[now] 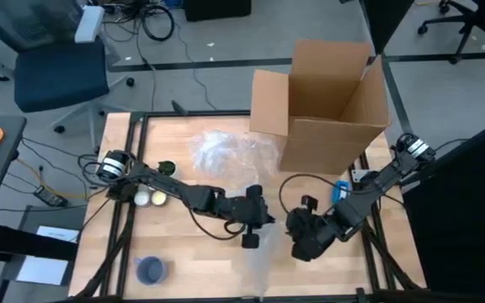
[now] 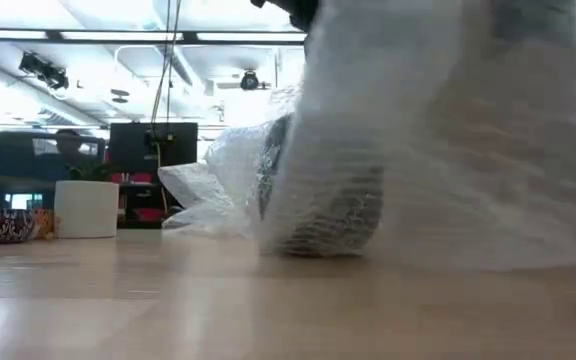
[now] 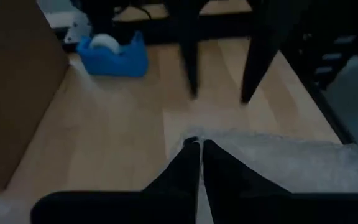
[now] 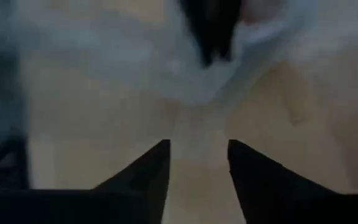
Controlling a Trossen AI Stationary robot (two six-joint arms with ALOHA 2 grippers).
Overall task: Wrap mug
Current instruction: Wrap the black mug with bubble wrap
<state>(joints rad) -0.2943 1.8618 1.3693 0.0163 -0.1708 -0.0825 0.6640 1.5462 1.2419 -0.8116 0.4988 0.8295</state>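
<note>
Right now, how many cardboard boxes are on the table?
1. The open cardboard box stands at the table's far edge, on the right arm's side, beside the crumpled bubble wrap. No others show.

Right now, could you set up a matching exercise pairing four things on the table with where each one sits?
Things:
1. open brown cardboard box
2. blue plastic tape dispenser
3. small blue-grey round cup
4. clear bubble wrap sheet

Places:
A. near front edge, left side
B. far right part of the table
C. table middle, left of the box
D. just in front of the box, by the right arm

Pairs: 1-B, 2-D, 3-A, 4-C
</note>
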